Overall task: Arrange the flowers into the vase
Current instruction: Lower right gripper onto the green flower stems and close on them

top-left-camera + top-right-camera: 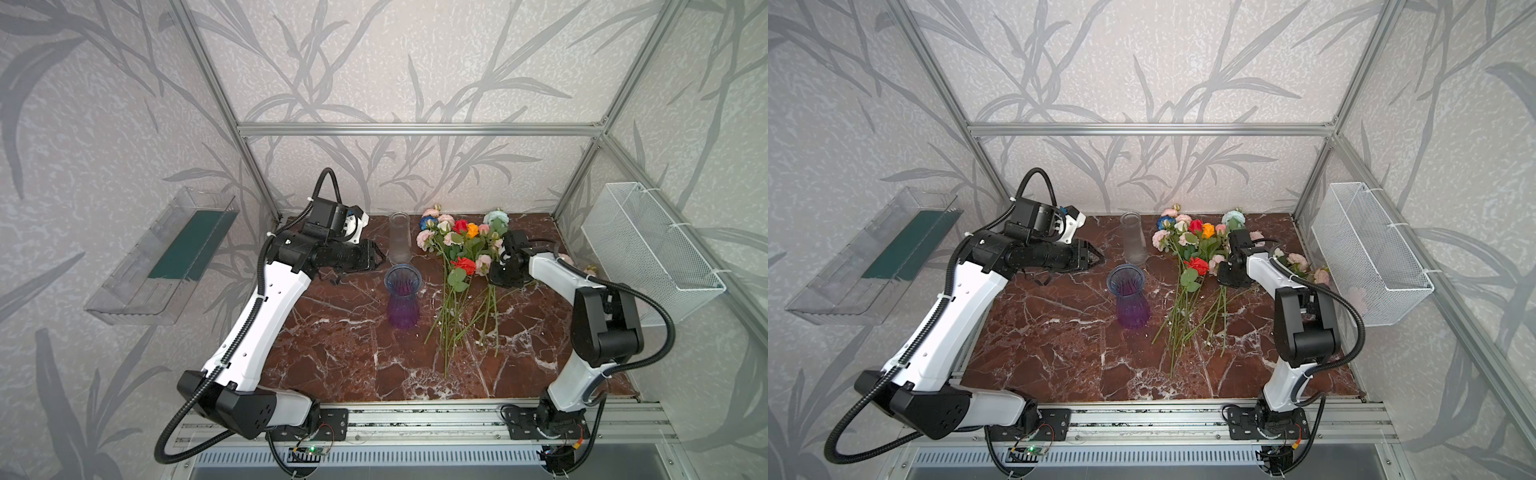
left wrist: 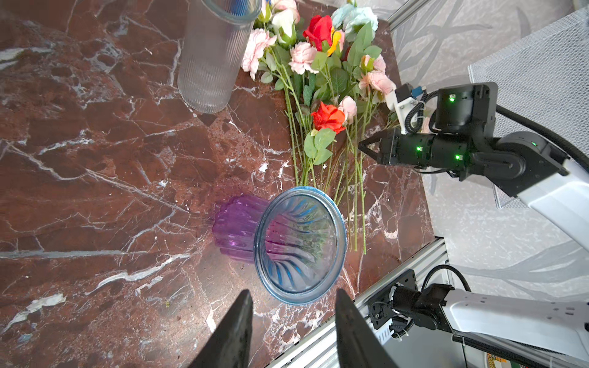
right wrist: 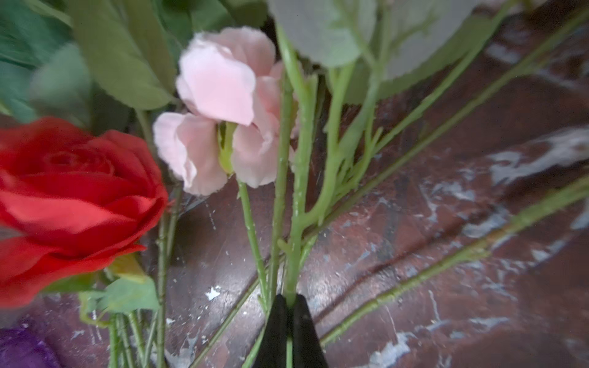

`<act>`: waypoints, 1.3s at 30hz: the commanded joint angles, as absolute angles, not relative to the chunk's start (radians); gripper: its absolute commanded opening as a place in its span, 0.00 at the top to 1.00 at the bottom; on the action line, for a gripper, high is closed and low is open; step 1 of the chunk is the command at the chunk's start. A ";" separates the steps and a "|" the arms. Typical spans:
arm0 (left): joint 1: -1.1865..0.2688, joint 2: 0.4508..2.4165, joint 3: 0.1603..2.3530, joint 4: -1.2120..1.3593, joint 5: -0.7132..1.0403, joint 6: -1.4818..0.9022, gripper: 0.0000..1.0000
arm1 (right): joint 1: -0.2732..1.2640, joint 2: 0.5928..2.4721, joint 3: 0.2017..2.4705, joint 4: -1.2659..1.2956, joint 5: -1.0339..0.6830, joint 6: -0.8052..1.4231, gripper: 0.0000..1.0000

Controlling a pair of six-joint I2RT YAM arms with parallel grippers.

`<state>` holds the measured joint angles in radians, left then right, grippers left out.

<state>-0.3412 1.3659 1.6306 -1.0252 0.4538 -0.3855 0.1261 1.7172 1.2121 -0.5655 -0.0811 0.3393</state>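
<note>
The flowers (image 1: 461, 249) lie in a loose heap on the marble table (image 1: 340, 345), heads toward the back wall: pink, red, orange, blue and pale teal blooms on long green stems. A purple vase with a blue flared rim (image 1: 403, 297) stands left of them. My right gripper (image 1: 491, 277) is down among the stems and shut on one green branched stem (image 3: 298, 223), beside a pink bloom (image 3: 223, 108) and a red rose (image 3: 70, 197). My left gripper (image 2: 293, 299) hovers open and empty just short of the vase rim (image 2: 301, 242).
A clear ribbed glass vase (image 1: 400, 237) stands behind the purple one. Two pink blooms (image 1: 1304, 266) lie behind the right arm. A white wire basket (image 1: 648, 253) hangs on the right wall and a clear plastic shelf (image 1: 162, 257) on the left. An aluminium rail (image 1: 415, 419) borders the front.
</note>
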 commanded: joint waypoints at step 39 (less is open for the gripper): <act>-0.323 1.248 1.473 -0.828 0.527 -0.455 0.53 | 0.161 1.512 1.115 -0.550 -0.161 0.470 0.60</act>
<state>-0.3260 1.2743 1.4818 -0.8368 0.5095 -0.4534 0.2344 1.4967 1.1328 -0.5964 -0.1627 0.4240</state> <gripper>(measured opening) 0.473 0.414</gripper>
